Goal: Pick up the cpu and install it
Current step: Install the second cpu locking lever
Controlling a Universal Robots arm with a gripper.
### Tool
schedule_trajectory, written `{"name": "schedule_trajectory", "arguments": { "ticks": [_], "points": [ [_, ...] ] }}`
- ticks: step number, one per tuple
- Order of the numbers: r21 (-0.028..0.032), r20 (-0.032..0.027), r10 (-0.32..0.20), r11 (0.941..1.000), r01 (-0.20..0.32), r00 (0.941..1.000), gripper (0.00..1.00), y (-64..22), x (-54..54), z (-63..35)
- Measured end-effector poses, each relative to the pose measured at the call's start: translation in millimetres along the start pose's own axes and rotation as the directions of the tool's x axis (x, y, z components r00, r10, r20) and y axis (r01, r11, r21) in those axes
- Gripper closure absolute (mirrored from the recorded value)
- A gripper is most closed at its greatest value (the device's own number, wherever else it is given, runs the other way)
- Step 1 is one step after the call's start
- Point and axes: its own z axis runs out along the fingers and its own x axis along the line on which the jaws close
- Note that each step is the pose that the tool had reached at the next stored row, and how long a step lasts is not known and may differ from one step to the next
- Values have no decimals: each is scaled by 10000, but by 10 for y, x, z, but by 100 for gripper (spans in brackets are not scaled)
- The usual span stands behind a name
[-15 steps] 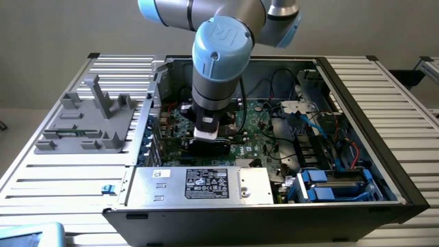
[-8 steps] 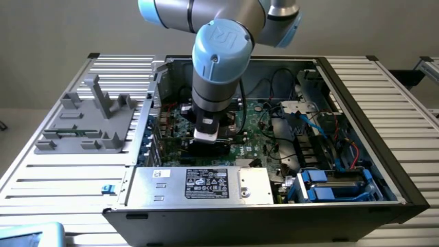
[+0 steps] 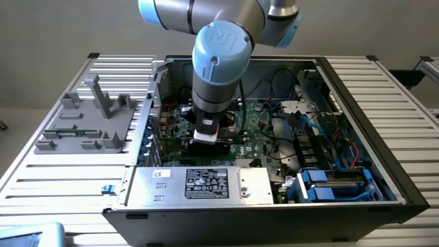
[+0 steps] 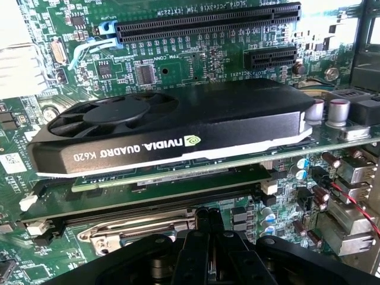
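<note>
In the exterior view, an open computer case [image 3: 373, 134] is seen lying on a ribbed metal table [image 3: 61, 180], with the motherboard [image 3: 257, 128] exposed inside it. The arm [image 3: 219, 67], grey with light blue joint caps, is lowered from above into the middle of the case, and its gripper [image 3: 207, 146] is held low over the board, near the case's centre. The silver power supply [image 3: 199, 184] with its black label is set along the case's near edge, and blue drive brackets [image 3: 329, 188] are seen toward the exterior view's right. A grey fixture [image 3: 92, 121] with upright posts is placed on the table at the exterior view's left, well apart from the gripper. In the wrist view, the black gripper [image 4: 205, 246] is seen close above the board, with its fingers [image 4: 202, 228] drawn together, no gap being visible between them. The cpu is not clamped between them, and the chip itself cannot be made out in either view. Just beyond the fingertips, a metal socket frame [image 4: 136, 228] is seen on the board. Behind it, a black graphics card [image 4: 172, 136] with a round fan is seated in a slot, lettered NVIDIA QUADRO K620. Further back, a long black slot [image 4: 208, 27] with a blue latch is left unoccupied, and capacitors [image 4: 339, 111] are clustered beside the card's end.
</note>
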Motion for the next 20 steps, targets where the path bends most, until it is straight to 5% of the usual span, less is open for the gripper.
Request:
{"name": "schedule_trajectory", "arguments": {
  "ticks": [20],
  "points": [
    [13, 6, 72, 10000, -72, 10000, 88, -8, -10, 22]
  ]
}}
